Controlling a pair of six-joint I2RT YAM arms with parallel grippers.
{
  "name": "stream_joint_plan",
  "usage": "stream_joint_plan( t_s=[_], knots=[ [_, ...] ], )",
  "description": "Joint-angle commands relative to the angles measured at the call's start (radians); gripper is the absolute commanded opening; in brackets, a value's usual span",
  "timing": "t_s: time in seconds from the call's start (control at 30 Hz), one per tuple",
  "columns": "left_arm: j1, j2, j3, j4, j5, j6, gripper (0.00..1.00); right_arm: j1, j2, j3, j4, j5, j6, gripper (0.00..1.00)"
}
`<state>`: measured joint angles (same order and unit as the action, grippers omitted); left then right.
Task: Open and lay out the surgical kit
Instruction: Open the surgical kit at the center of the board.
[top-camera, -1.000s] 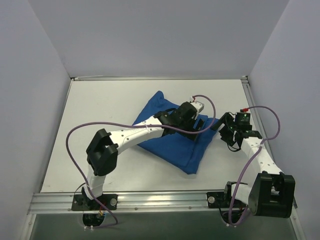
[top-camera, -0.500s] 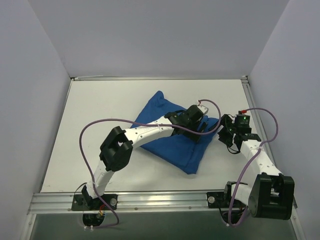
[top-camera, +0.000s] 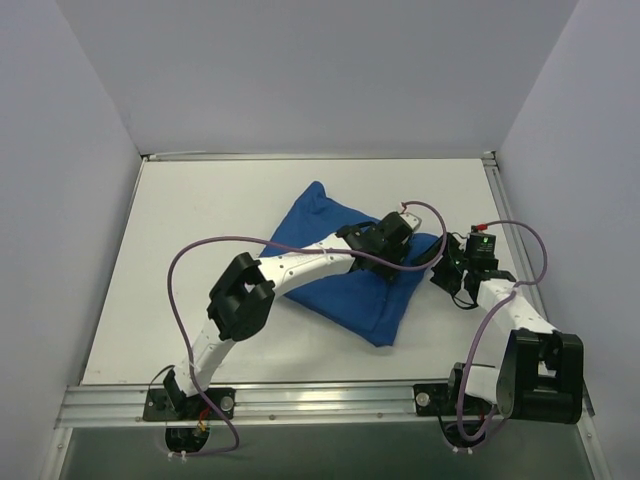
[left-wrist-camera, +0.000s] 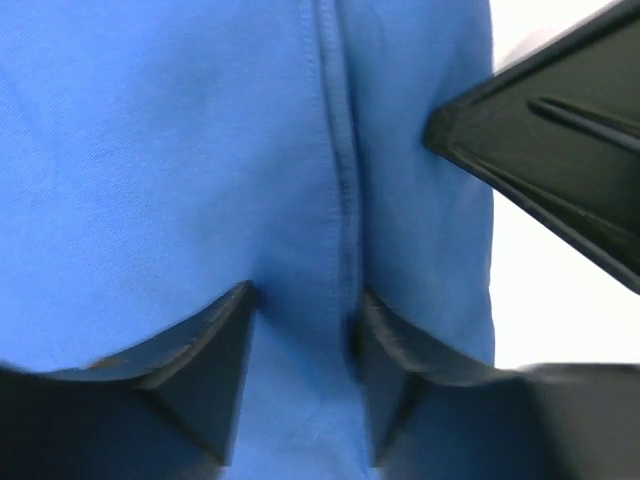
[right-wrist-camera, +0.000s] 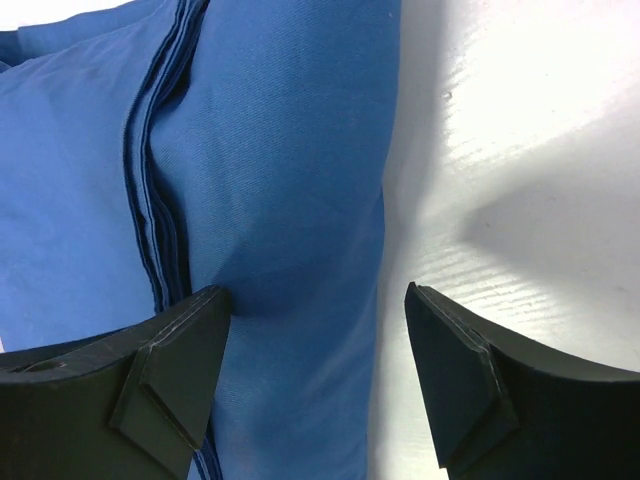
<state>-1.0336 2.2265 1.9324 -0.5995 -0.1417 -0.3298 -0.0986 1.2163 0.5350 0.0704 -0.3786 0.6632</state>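
Left arm (top-camera: 300, 265) and right arm (top-camera: 508, 302): my links are white shells, my joints black housings. A purple cable (top-camera: 172, 278) loops loose along each. Right wrist bears a green marking (top-camera: 480, 241) and a red connector (top-camera: 483, 227). My fingers (right-wrist-camera: 170, 370) are matte black, wedge-shaped, with faceted tips.

Enclosed workspace, seen from above. A white tabletop (top-camera: 200, 230) fills the floor of the enclosure, matte and faintly glossy under even, diffuse light that casts only soft shadows. A thin metal strip (top-camera: 320, 156) edges its far side and a second strip (top-camera: 505, 230) runs along its right side. A plain pale grey-lilac far wall (top-camera: 320, 70), left wall (top-camera: 50, 250) and right wall (top-camera: 590, 150) close it in, unmarked and windowless. An aluminium rail (top-camera: 330, 400) spans the near edge; nearer than it lies a dark grey-green surface (top-camera: 300, 455).
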Motion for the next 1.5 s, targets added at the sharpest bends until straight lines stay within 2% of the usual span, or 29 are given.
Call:
stream_joint_plan(
  t_s=[0.0, 0.17, 0.23, 0.33, 0.47, 0.57, 0.67, 0.7, 0.83, 0.97, 1.07, 1.1, 1.13, 1.17, 1.2, 1.3, 1.33, 1.37, 1.43, 1.47],
  knots=[
    [0.001, 0.005, 0.042, -0.014, 0.001, 0.011, 0.47, 0.011, 0.025, -0.02, 0.032, -0.006, -0.001, 0.71],
    [0.029, -0.002, 0.034, -0.019, -0.001, 0.021, 0.25, 0.026, 0.063, -0.012, 0.058, -0.008, 0.001, 0.69],
    [0.044, -0.02, 0.025, -0.016, 0.005, 0.021, 0.11, 0.049, 0.084, -0.004, 0.078, -0.016, 0.004, 0.68],
    [0.084, -0.05, 0.016, -0.006, 0.033, 0.023, 0.03, 0.086, 0.135, 0.013, 0.1, -0.006, 0.004, 0.68],
    [0.156, -0.079, 0.045, -0.032, 0.066, 0.035, 0.02, 0.114, 0.231, 0.055, 0.146, 0.0, 0.016, 0.65],
    [0.254, -0.134, 0.05, -0.045, 0.103, 0.047, 0.02, 0.14, 0.304, 0.114, 0.19, -0.005, 0.022, 0.61],
    [0.394, -0.191, 0.069, -0.074, 0.142, 0.058, 0.02, 0.163, 0.393, 0.183, 0.198, 0.0, 0.029, 0.58],
    [0.479, -0.214, 0.082, -0.107, 0.142, 0.06, 0.02, 0.166, 0.416, 0.238, 0.195, -0.002, 0.029, 0.57],
    [0.69, -0.269, 0.146, -0.212, 0.183, 0.113, 0.02, 0.186, 0.54, 0.367, 0.181, -0.026, 0.038, 0.55],
    [0.886, -0.336, 0.172, -0.385, 0.09, 0.167, 0.02, 0.211, 0.6, 0.453, 0.163, -0.051, 0.046, 0.54],
    [1.027, -0.425, 0.107, -0.443, -0.088, 0.155, 0.02, 0.232, 0.615, 0.485, 0.161, -0.066, 0.046, 0.54],
    [1.081, -0.485, 0.041, -0.438, -0.131, 0.147, 0.1, 0.237, 0.617, 0.488, 0.16, -0.072, 0.039, 0.54],
    [1.112, -0.519, -0.007, -0.407, -0.137, 0.143, 0.35, 0.238, 0.614, 0.499, 0.158, -0.071, 0.033, 0.55],
    [1.144, -0.557, -0.063, -0.332, -0.144, 0.15, 0.65, 0.238, 0.611, 0.506, 0.141, -0.071, 0.024, 0.59],
    [1.15, -0.606, -0.131, -0.316, -0.153, 0.152, 0.84, 0.24, 0.608, 0.517, 0.126, -0.066, 0.009, 0.59],
    [1.138, -0.636, -0.155, -0.321, -0.138, 0.15, 0.91, 0.29, 0.551, 0.6, 0.004, -0.031, -0.141, 0.67],
    [1.129, -0.64, -0.147, -0.338, -0.159, 0.144, 0.98, 0.353, 0.536, 0.623, -0.033, 0.04, -0.23, 0.7],
    [1.115, -0.646, -0.141, -0.356, -0.182, 0.137, 0.94, 0.39, 0.522, 0.664, -0.109, 0.076, -0.269, 0.75],
    [1.058, -0.683, -0.124, -0.368, -0.241, 0.133, 0.94, 0.469, 0.497, 0.695, -0.15, 0.134, -0.324, 0.78],
    [1.044, -0.697, -0.122, -0.371, -0.319, 0.13, 0.94, 0.538, 0.491, 0.718, -0.17, 0.147, -0.356, 0.79]
  ],
)
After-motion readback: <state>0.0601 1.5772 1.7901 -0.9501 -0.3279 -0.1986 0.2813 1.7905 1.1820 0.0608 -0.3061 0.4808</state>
